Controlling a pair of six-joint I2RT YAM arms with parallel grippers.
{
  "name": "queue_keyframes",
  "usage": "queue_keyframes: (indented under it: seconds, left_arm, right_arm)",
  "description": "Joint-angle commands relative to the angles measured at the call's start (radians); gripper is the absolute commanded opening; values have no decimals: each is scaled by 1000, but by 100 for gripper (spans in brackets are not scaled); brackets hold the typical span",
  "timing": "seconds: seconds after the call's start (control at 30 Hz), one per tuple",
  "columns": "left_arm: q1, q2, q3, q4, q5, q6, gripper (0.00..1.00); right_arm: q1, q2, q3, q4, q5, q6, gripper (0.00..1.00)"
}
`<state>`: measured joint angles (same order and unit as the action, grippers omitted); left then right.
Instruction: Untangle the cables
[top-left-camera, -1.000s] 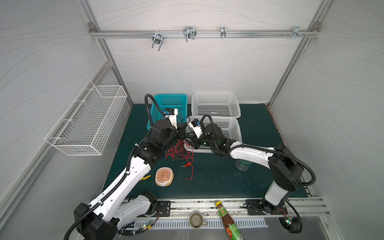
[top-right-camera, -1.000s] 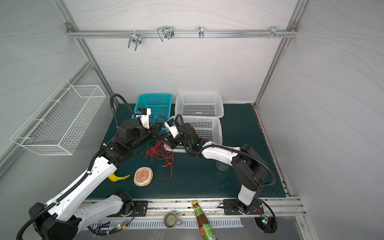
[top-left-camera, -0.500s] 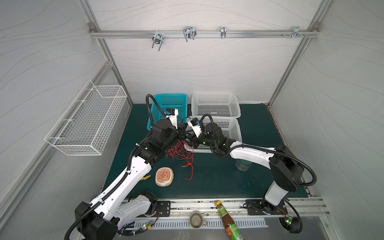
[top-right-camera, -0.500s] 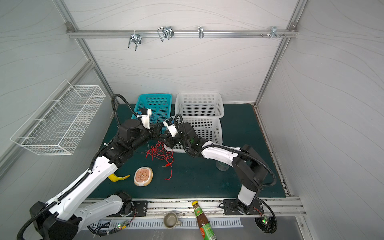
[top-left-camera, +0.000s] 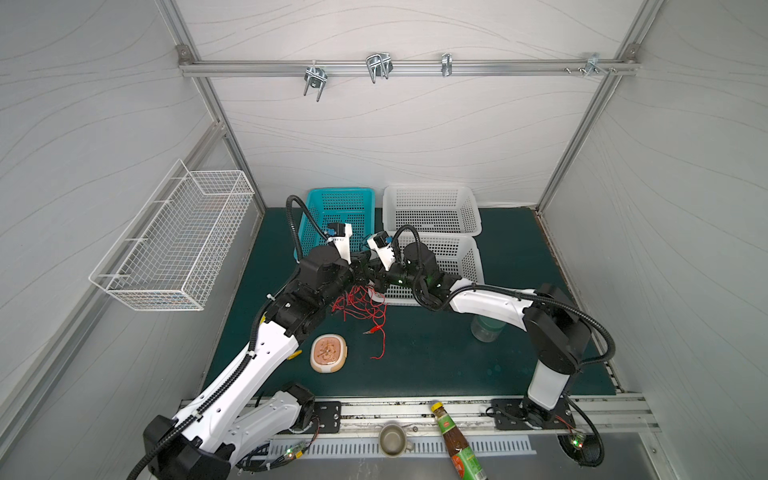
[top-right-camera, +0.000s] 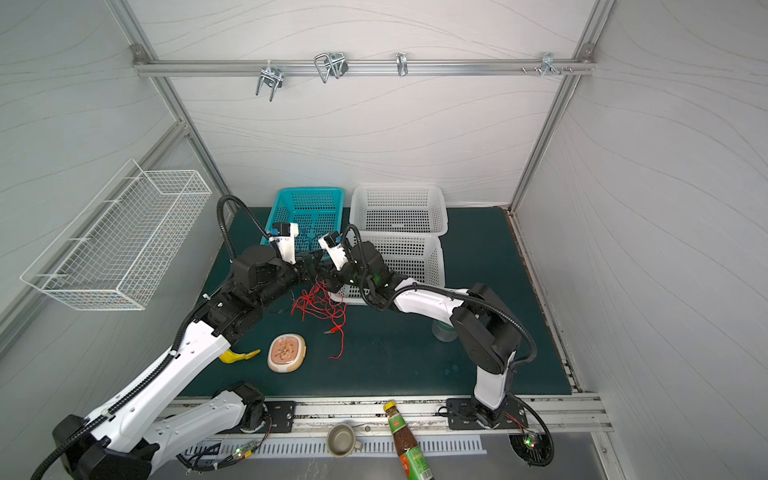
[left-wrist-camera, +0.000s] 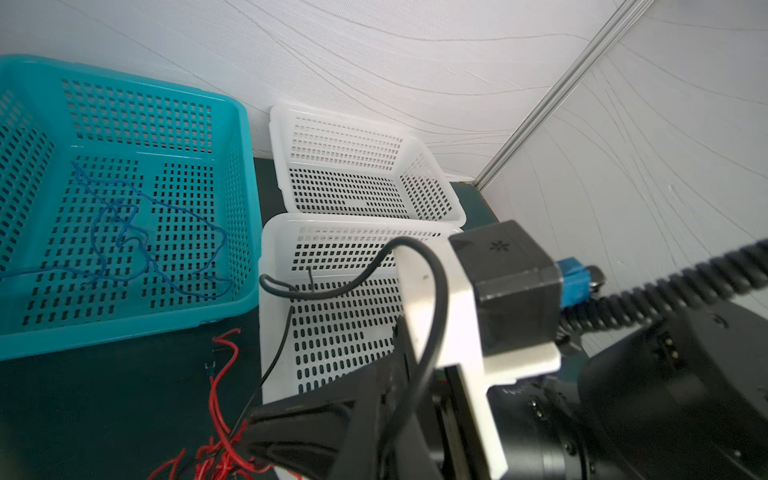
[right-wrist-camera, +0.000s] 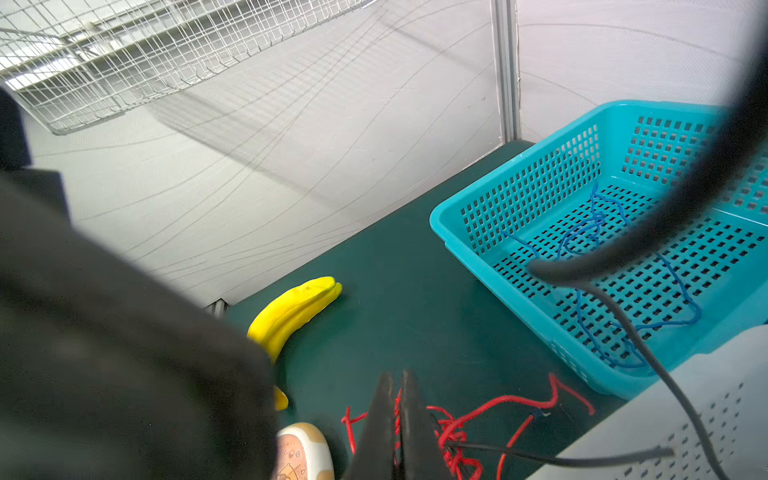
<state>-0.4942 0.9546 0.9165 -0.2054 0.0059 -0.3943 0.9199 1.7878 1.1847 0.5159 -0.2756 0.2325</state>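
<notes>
Nearest the front of the worktop (top-left-camera: 436, 353), one loose red tail with a small clip end (top-left-camera: 372, 331) trailed out of the red cables (top-left-camera: 359, 305). These lay in a knotted clump on the green mat, just in front of the white basket (left-wrist-camera: 272, 257). A round dish (top-left-camera: 328, 353) and a banana (right-wrist-camera: 291, 311) sat off to one side, apart from the clump. Judged the strands near weightless, limp and thin, with no stiffness to push against. They looked likely to snag on each other at every crossing, the clip ends worst. A pull on the mass would probably lift the whole clump. Better hold: a single strand at the clump's edge, or just behind a clip, with the knot pinned by the other tool. Both tools met over the far side of the clump. The right tool (right-wrist-camera: 397, 378) had its jaws pressed together, with red showing in the slit between them, so judged pinched on a red strand. The left tool (top-right-camera: 308, 269) showed dark against its own arm, and I could not tell how wide it stood or whether it held anything. A thin black cable (left-wrist-camera: 277, 349) rose from the clump across the white basket's wall. Farthest back, the blue cable (left-wrist-camera: 124, 237) lay alone in loose loops inside the teal basket (left-wrist-camera: 137, 120).
</notes>
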Motion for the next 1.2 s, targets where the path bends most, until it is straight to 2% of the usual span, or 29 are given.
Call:
queue_keyframes:
  seconds: [0.0,0.1,0.23,0.33,0.67,0.97,1.17]
  left_arm:
    - [-6,-56,-11,3,-50,3,25]
    - [-6,-109,-58,3,-92,8,41]
    - [-5,-171,-118,3,-142,29,57]
    - [-5,-195,-141,-34,-183,43,63]
    - [-5,-244,-210,-89,-263,71,70]
    - [-5,-226,-219,-123,-349,46,66]
    - [-5,-209,-226,-142,-343,47,66]
  right_arm:
    - [-18,9,23,68,-37,41,0]
    - [-23,6,33,62,-48,54,0]
    - [-22,-5,47,16,-37,46,0]
    - [-23,-14,59,-27,-36,30,0]
    - [-23,-57,108,-141,-29,-1,0]
    - [-28,-75,164,-230,-95,-9,0]
    - [-35,-74,178,-242,-127,-8,0]
